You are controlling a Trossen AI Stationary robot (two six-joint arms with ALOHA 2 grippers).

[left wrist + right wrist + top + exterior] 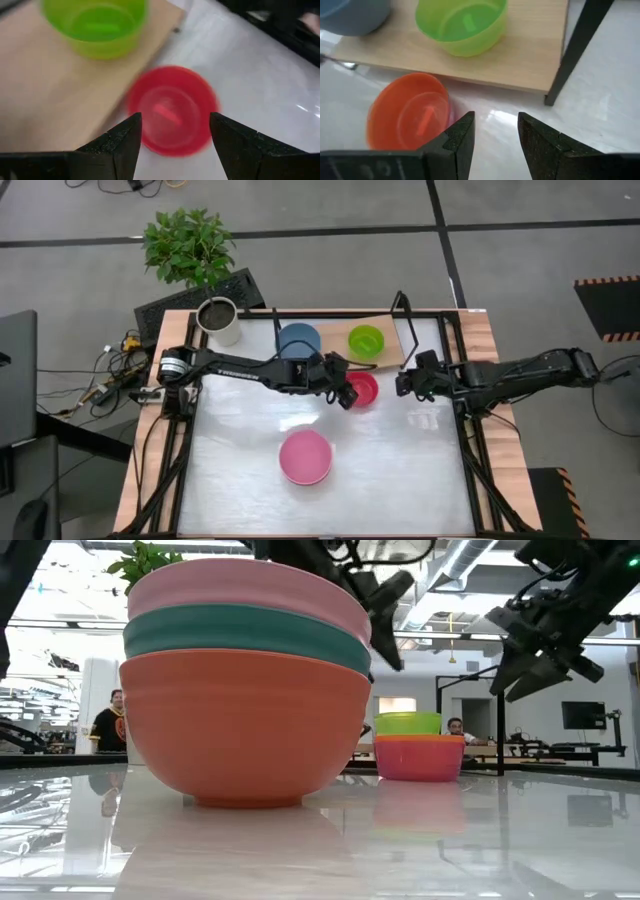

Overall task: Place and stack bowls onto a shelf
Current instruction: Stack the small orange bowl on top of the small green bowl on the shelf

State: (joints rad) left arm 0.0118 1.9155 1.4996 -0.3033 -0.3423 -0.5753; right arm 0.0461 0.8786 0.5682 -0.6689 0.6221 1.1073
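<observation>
left gripper (347, 393): jaws wide apart, empty, hovering over red bowl (362, 388)
right gripper (404, 384): part open, empty, just right of red bowl
red bowl: on table, touching shelf (392, 338) front edge
shelf: holds blue bowl (298, 340), green bowl (366, 340)
pink stack (305, 456): table centre

Grey carpet floor (90, 220), black keyboard (200, 298), cables (110, 365).

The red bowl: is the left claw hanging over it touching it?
Apart. The left wrist view shows the left gripper open, the red bowl lying farther off between its fingers on the table.
</observation>
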